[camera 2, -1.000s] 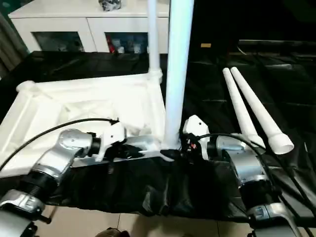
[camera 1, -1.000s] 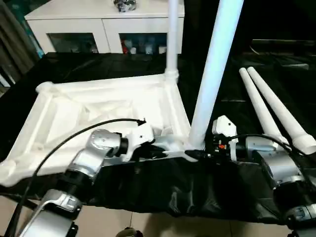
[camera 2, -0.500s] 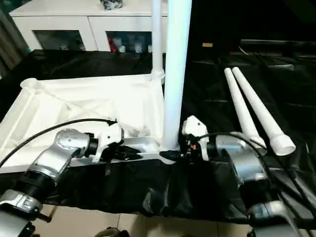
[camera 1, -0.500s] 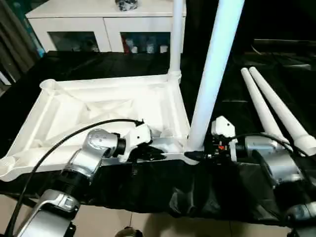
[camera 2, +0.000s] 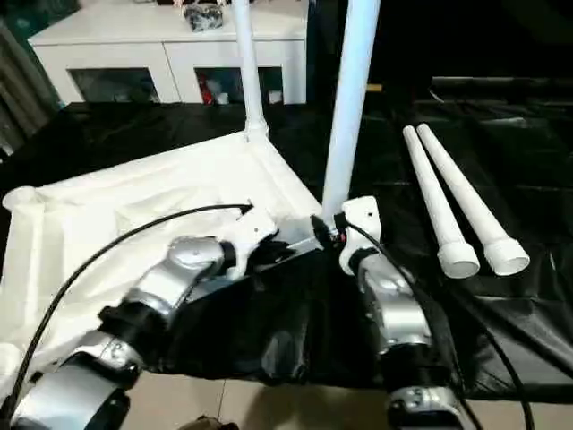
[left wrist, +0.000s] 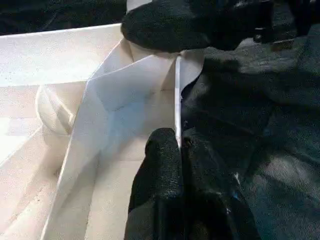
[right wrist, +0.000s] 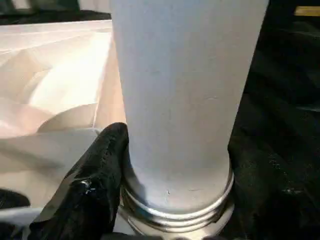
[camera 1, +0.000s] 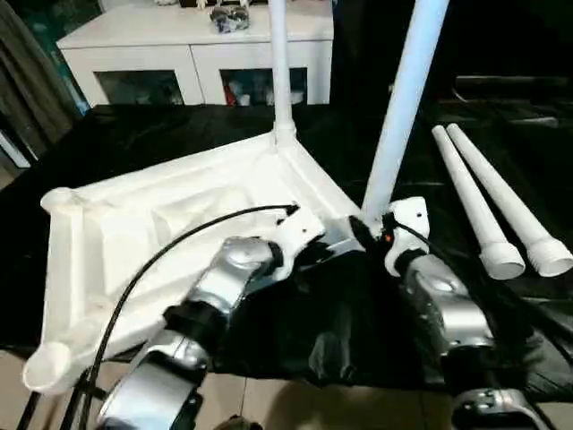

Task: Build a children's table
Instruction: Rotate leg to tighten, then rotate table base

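Note:
The white tabletop [camera 1: 134,233] lies upside down on black cloth, turned at a slant. One white leg [camera 1: 279,72] stands upright in its far corner socket. A second leg [camera 1: 403,90] stands in the corner nearest my grippers. My left gripper [left wrist: 179,144] is shut on the tabletop's thin rim just beside that corner. My right gripper [right wrist: 175,165] clasps the base of the second leg, with a black finger [right wrist: 95,185] on each side of it. Two loose legs [camera 1: 466,197] [camera 1: 515,210] lie side by side on the cloth to the right.
A white cabinet with glass doors [camera 1: 197,54] stands behind the work surface. The black cloth [camera 1: 358,340] hangs over the front edge, with floor below. One open tabletop corner socket [camera 1: 49,367] juts out near the front left edge.
The tabletop has swung round: its corner with the near leg moved away from me and its left corner came toward the front edge. Both grippers went with it. The loose legs stayed put.

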### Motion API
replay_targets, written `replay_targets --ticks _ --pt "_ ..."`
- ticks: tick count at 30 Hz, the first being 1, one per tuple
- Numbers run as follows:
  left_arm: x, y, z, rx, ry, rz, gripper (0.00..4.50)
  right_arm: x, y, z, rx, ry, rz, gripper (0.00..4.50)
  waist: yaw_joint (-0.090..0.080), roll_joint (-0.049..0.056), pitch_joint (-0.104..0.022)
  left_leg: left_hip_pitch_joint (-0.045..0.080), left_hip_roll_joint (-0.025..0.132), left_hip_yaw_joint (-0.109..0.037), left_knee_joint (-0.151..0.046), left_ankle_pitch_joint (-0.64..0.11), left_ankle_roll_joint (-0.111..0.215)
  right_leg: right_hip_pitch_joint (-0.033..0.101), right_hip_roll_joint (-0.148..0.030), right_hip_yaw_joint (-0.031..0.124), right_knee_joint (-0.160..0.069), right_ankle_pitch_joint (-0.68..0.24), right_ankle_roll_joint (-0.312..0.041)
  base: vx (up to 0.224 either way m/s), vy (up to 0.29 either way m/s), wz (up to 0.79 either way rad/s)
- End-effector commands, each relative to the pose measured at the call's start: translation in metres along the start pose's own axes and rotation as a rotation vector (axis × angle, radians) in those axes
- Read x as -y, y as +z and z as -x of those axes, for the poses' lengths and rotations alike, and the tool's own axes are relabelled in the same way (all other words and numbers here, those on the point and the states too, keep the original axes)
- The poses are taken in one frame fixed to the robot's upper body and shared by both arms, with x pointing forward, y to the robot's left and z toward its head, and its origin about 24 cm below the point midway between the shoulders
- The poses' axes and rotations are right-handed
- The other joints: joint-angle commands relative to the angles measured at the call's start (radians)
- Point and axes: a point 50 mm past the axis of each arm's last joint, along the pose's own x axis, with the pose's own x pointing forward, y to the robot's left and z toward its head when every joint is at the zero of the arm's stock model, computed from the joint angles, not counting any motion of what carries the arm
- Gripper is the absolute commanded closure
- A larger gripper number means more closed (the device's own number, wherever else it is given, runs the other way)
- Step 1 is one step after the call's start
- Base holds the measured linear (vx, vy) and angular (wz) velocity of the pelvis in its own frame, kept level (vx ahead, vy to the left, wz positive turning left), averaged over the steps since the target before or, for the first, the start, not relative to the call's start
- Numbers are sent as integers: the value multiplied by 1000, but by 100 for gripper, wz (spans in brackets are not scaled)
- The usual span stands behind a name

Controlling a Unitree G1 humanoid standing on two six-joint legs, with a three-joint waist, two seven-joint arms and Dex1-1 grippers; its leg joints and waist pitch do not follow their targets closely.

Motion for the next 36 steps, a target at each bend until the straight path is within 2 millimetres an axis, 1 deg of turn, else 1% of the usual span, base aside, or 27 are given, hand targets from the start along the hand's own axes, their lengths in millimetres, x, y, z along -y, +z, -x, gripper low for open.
replay_targets --ticks 1,3,4,7,8,10,11,12,13,14,15,17,18,20,22,23,26,27,28,29,30,31,32,33,34,35,36 --pt "6 33 -12 109 -7 -85 450 -36 -10 -6 -40 135 -42 130 -8 -14 -51 24 36 -32 -86 -382 -7 20 -55 32 -101 -414 -137 0 0 0" --pt "3 31 -10 111 -3 -95 450 -33 -7 -7 -25 117 -75 113 -7 -14 -52 25 37 -30 -84 -373 0 19 -56 34 -99 -392 -144 0 0 0" --pt "3 31 -10 110 -1 -99 450 -33 -7 -7 -26 115 -72 113 -7 -15 -52 21 36 -31 -86 -363 4 22 -56 33 -97 -384 -147 0 0 0" --pt "1 28 -9 107 14 -105 450 -30 -3 -7 -16 85 1 94 -6 -13 -52 23 38 -29 -85 -354 2 20 -56 34 -96 -377 -150 0 0 0" --pt "0 27 -8 109 24 -106 450 -27 -1 -6 -8 65 23 94 -5 -19 -52 22 37 -29 -85 -351 3 21 -57 35 -96 -379 -148 0 0 0" --pt "-3 26 -6 119 47 -86 395 -14 6 -2 20 11 50 87 -3 -17 -52 21 37 -29 -86 -340 1 21 -57 35 -96 -383 -144 0 0 0" --pt "-3 26 -6 120 48 -85 395 -14 6 -2 22 10 50 87 -2 -32 -51 20 38 -27 -86 -334 6 23 -57 36 -98 -384 -141 0 0 0" --pt "-6 27 -3 143 65 -61 391 -1 12 5 55 -33 48 87 7 -40 -56 19 41 -25 -82 -290 18 25 -59 38 -94 -348 -142 0 0 0" --pt "-6 27 -3 143 65 -61 379 -1 12 5 55 -33 48 87 11 -33 -60 14 41 -27 -80 -263 23 28 -61 39 -85 -316 -150 0 0 0" --pt "-8 28 0 157 77 -52 379 6 15 9 71 -51 41 87 12 -33 -64 8 42 -28 -77 -213 35 31 -59 36 -76 -240 -159 0 0 0" --pt "-14 28 7 177 116 -46 353 14 19 15 89 -55 46 87 13 -36 -64 5 43 -27 -77 -198 44 32 -57 35 -73 -206 -164 0 0 0" --pt "-16 28 10 184 134 -48 350 16 21 17 95 -52 51 87 12 -38 -68 1 41 -25 -67 -156 72 33 -56 33 -61 -118 -185 0 0 0" --pt "-26 27 20 204 208 -31 336 19 25 22 117 -25 44 87 12 -35 -70 0 38 -23 -60 -118 100 32 -52 31 -55 -53 -203 0 0 0" --pt "-39 23 36 206 294 -16 336 23 30 27 140 16 35 87 14 -34 -73 -2 38 -23 -54 -95 127 37 -52 30 -46 4 -215 0 0 0" --pt "-58 15 64 192 422 -10 336 29 34 35 145 59 64 87 13 -26 -75 1 38 -23 -50 -77 141 34 -48 28 -42 34 -224 0 0 0" --pt "-62 13 71 188 455 -12 336 31 35 37 146 62 73 87 12 -27 -77 2 39 -22 -48 -71 145 34 -48 28 -40 46 -226 0 0 0" --pt "-78 4 98 136 569 -22 336 39 37 43 140 90 85 87 16 -21 -72 10 41 -20 -51 -106 126 26 -44 28 -47 -20 -232 0 0 0" --pt "-92 -7 126 62 665 -34 336 45 37 50 122 127 107 87 18 -17 -69 10 43 -22 -55 -132 110 28 -44 28 -47 -51 -227 0 0 0" --pt "-95 -9 133 42 689 -37 336 47 37 51 116 136 114 87 20 -16 -68 11 44 -23 -56 -147 101 29 -43 27 -48 -65 -219 0 0 0" --pt "-99 -14 143 10 723 -46 336 48 37 54 108 158 130 87 18 -17 -67 10 44 -23 -58 -155 94 28 -41 28 -48 -73 -212 0 0 0" --pt "-103 -18 154 -31 759 -60 336 47 37 58 93 200 139 87 14 -18 -64 13 41 -22 -61 -190 72 27 -41 29 -54 -110 -198 0 0 0" --pt "-107 -23 165 -79 793 -70 336 45 37 62 72 254 154 87 15 -23 -61 13 41 -23 -62 -203 68 28 -42 29 -57 -130 -193 0 0 0" --pt "-109 -26 171 -97 807 -70 336 44 36 65 61 281 163 87 16 -21 -61 12 40 -24 -64 -217 60 30 -45 30 -58 -163 -183 0 0 0" --pt "-113 -33 187 -143 849 -42 336 38 33 71 19 382 178 87 16 -21 -61 14 41 -24 -65 -222 53 27 -45 31 -60 -177 -182 0 0 0" --pt "-113 -33 187 -143 849 -42 371 38 33 71 19 382 178 87 17 -22 -61 14 41 -24 -65 -224 52 28 -45 31 -59 -178 -182 0 0 0" --pt "-113 -34 188 -149 852 -43 371 37 33 71 16 392 182 87 17 -21 -61 12 42 -26 -66 -220 50 27 -45 31 -58 -176 -183 0 0 0" --pt "-116 -41 200 -220 875 -51 371 30 29 74 -19 469 200 87 18 -22 -61 15 43 -26 -66 -232 46 23 -45 31 -60 -183 -186 0 0 0"
